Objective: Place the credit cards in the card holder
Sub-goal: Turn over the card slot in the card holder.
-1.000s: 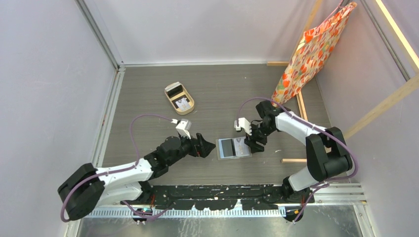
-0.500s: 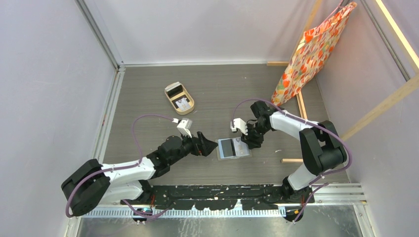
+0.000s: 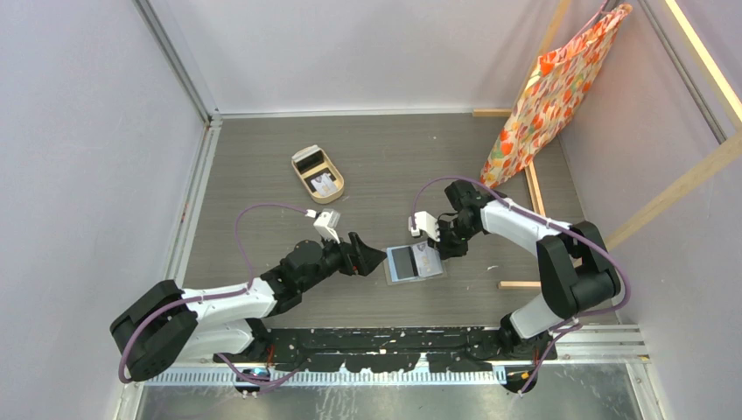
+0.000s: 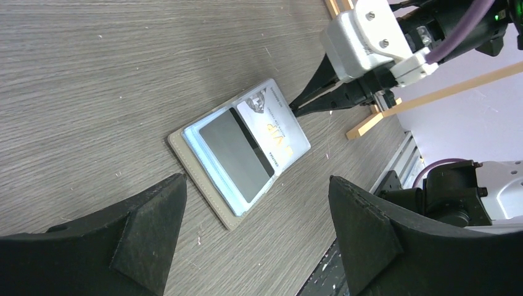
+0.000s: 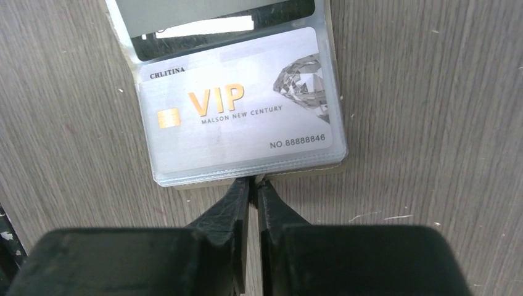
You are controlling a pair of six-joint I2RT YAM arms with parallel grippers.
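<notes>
A tan oval tray (image 3: 340,184) sits toward the far left of the grey wood-grain desk (image 3: 394,149). It is well apart from an orange, red and green floral cloth (image 3: 547,92) hanging at the far right over a pale wooden frame (image 3: 532,188). A short wooden strip (image 3: 518,283) lies flat on the desk near its right edge

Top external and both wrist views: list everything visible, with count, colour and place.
card holder: 1, grey-brown, open flat at table centre
VIP card: 1, silver, in holder sleeve
black card: 1, black, sleeve beside it
tray: 1, tan, behind-left of holder
tray cards: apparently 2, dark and pale, inside tray
bag: 1, orange floral, hanging far right
wooden frame: 1, pale, right side
table: 1, grey woodgrain, underneath everything
left hand: 1, black, open, left of holder
right hand: 1, black, shut, tips at holder's edge
</notes>
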